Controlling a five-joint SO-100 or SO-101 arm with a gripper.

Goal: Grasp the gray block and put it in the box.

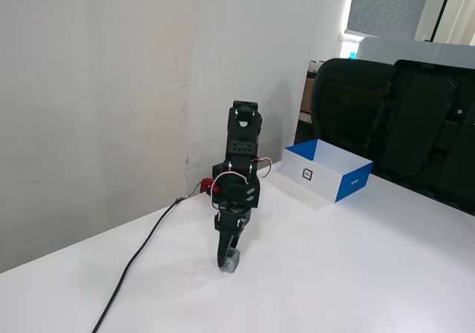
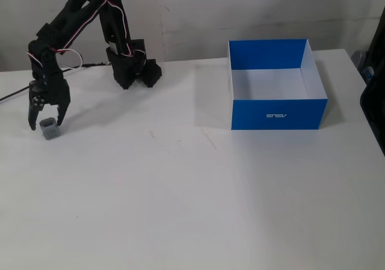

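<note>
The gray block [image 2: 50, 129] sits on the white table at the far left of a fixed view; in the other fixed view the same block [image 1: 234, 261] shows at the foot of the arm. My black gripper [image 2: 45, 124] is lowered over it and open, one finger on each side of the cube, apparently without pinching it. Seen from the other side, the gripper [image 1: 225, 263] reaches down to the table and partly hides the block. The box [image 2: 280, 114], blue and white both outside and inside, stands far to the right, and it appears as the box [image 1: 355, 183] behind the arm.
The arm's base [image 2: 133, 69] stands at the table's back edge by the wall. A black cable [image 1: 141, 255] runs across the table toward the front left. Black office chairs [image 1: 401, 118] stand behind the box.
</note>
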